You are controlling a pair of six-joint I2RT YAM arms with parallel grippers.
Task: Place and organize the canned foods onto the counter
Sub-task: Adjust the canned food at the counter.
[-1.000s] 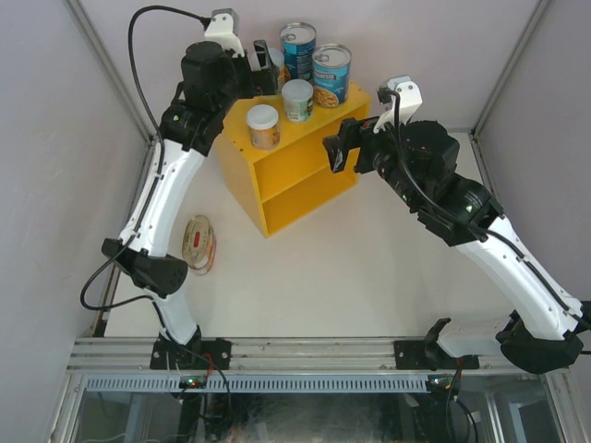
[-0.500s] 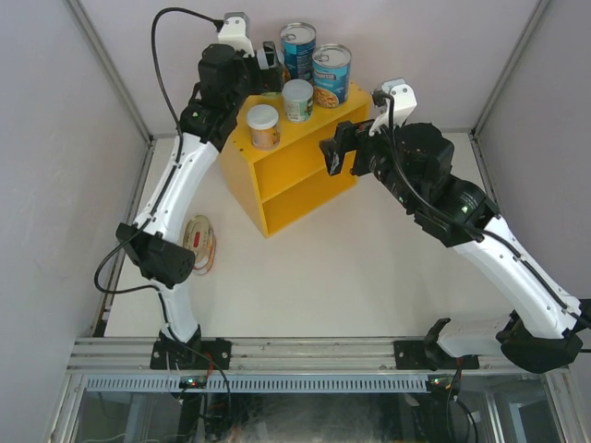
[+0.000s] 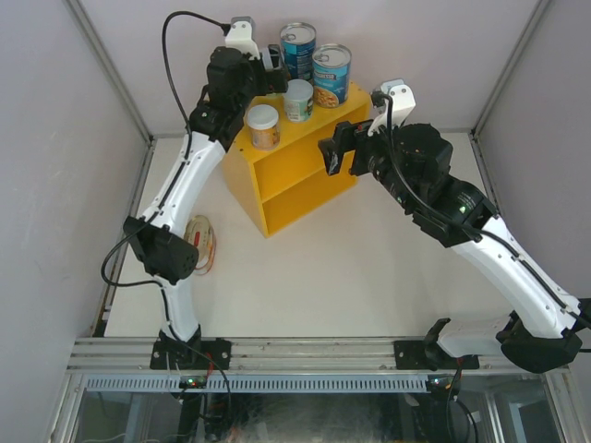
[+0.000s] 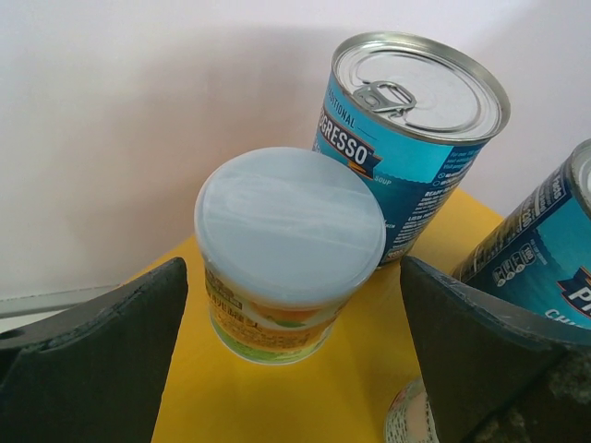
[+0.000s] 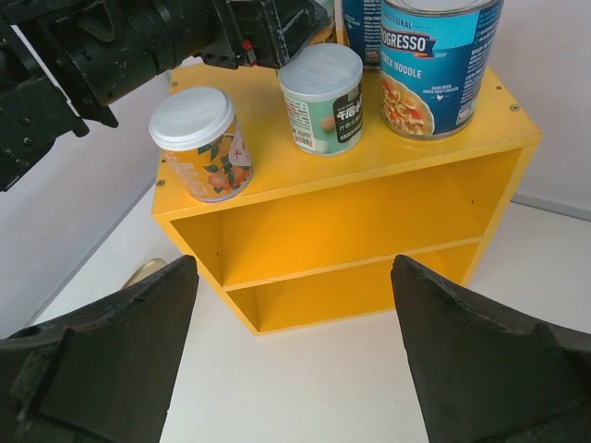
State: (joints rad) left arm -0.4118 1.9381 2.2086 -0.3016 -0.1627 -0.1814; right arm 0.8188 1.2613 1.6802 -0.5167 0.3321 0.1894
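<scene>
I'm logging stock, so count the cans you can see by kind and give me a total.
Tall blue-labelled Progresso cans: 2
Small pale-lidded cans: 3
Flat oval tin: 1 in view, partly hidden by the left arm
Total: 6

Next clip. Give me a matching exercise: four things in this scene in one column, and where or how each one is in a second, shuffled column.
Things
1. oval tin
2. orange-labelled small can
3. green-labelled small can
4. left claw

Places or states
A. open, a pale-lidded can in view between its fingers
B. lying on the table, left of the counter
C. left end of the counter top
D. counter top, beside the blue noodle-soup can

Pairs: 1-B, 2-C, 3-D, 4-A
</scene>
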